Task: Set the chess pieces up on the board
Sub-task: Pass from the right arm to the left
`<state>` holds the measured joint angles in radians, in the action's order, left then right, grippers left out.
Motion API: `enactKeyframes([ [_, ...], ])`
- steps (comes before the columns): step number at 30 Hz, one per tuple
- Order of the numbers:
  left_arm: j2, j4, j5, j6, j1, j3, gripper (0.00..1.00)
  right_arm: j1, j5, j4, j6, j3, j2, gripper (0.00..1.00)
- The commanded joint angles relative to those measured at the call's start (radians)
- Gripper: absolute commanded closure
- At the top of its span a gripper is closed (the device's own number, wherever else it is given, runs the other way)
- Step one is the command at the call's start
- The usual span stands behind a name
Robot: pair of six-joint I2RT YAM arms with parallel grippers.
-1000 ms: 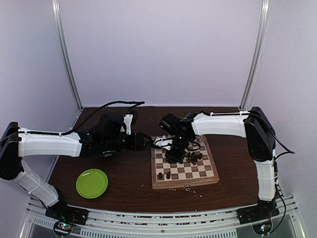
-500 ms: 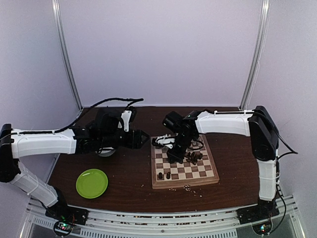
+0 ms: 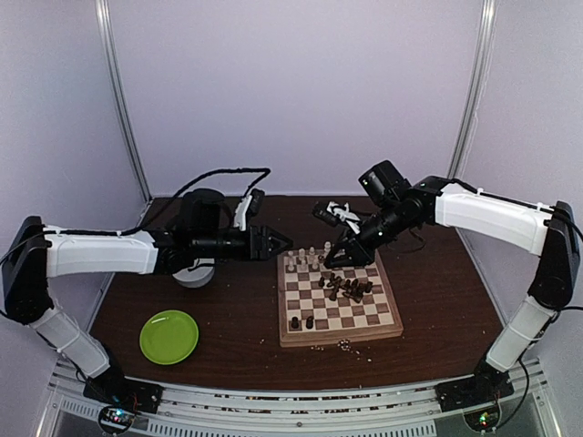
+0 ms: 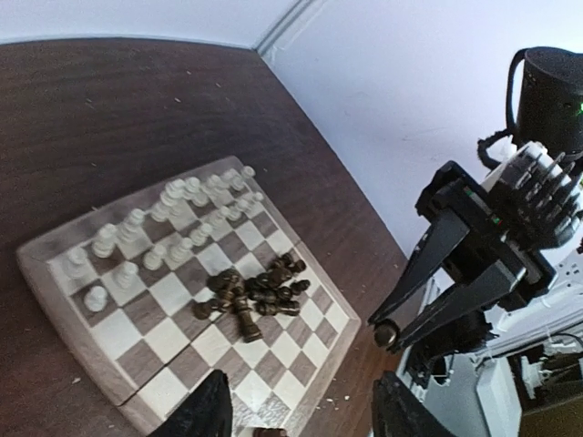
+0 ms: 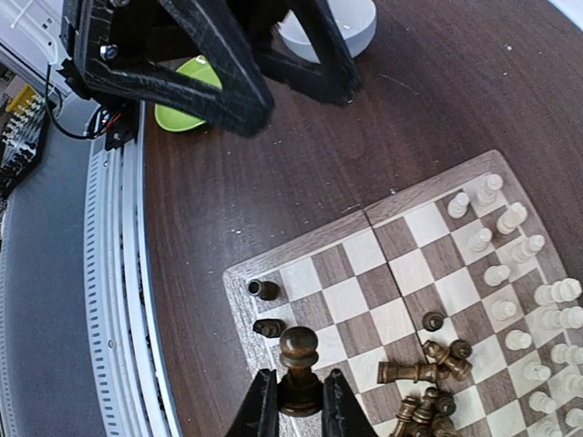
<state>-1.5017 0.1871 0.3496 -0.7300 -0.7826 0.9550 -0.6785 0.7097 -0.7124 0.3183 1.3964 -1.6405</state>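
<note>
A dark brown wooden worktop [image 3: 237, 319] sits inside a booth with pale lilac walls [image 3: 301, 91] and metal posts at the back corners.

A white bowl [image 5: 332, 23] rests left of the board [image 3: 337, 338]. The overhead view shows it mostly hidden under the left arm, and no view shows its inside clearly. A round green plate [image 3: 168, 336] lies further left of the board, toward the near edge.

On the board, cream pieces [image 4: 173, 205] stand in two rows along the far edge. Dark pieces [image 3: 351, 289] lie tumbled in a heap near the board's middle. Two more dark ones [image 5: 264, 290] sit close to its near left corner. Pale crumbs [image 3: 346, 345] dot the worktop just beside the board's near edge.

The right tool [image 5: 299, 387] hangs above the board, its fingers pinched narrowly on a dark pawn [image 5: 299, 350]. Its own wrist view shows the pawn upright, which the overhead view does not reveal. The left tool [image 3: 284, 241] hovers just off the board's far left corner. Its fingers [image 4: 208, 414] are spread wide, and the left wrist view shows nothing between them.
</note>
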Motion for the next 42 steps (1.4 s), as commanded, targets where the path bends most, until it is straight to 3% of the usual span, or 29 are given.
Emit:
enactKeyframes([
  [1, -0.087, 0.304, 0.269, -0.186, -0.003, -0.023, 0.47, -0.006, 0.079, 0.051, 0.015, -0.043, 0.006, 0.92],
  [6, -0.178, 0.46, 0.351, -0.328, -0.016, -0.019, 0.48, -0.006, 0.06, 0.022, 0.034, -0.028, -0.017, 0.92],
  [16, -0.285, 0.373, 0.375, -0.329, -0.079, 0.08, 0.58, -0.007, 0.06, 0.018, 0.031, -0.027, -0.028, 0.92],
  [28, -0.312, 0.441, 0.355, -0.384, -0.086, 0.072, 0.7, -0.007, 0.069, 0.005, 0.049, -0.038, -0.023, 0.92],
  [30, -0.317, 0.47, 0.346, -0.408, -0.086, 0.06, 0.69, -0.007, 0.074, 0.004, 0.052, -0.042, -0.022, 0.91],
  [33, -0.317, 0.516, 0.325, -0.434, -0.084, 0.038, 0.57, -0.007, 0.077, 0.002, 0.055, -0.046, -0.022, 0.91],
  [42, -0.327, 0.541, 0.318, -0.451, -0.083, 0.03, 0.7, -0.007, 0.081, 0.003, 0.057, -0.048, -0.024, 0.92],
])
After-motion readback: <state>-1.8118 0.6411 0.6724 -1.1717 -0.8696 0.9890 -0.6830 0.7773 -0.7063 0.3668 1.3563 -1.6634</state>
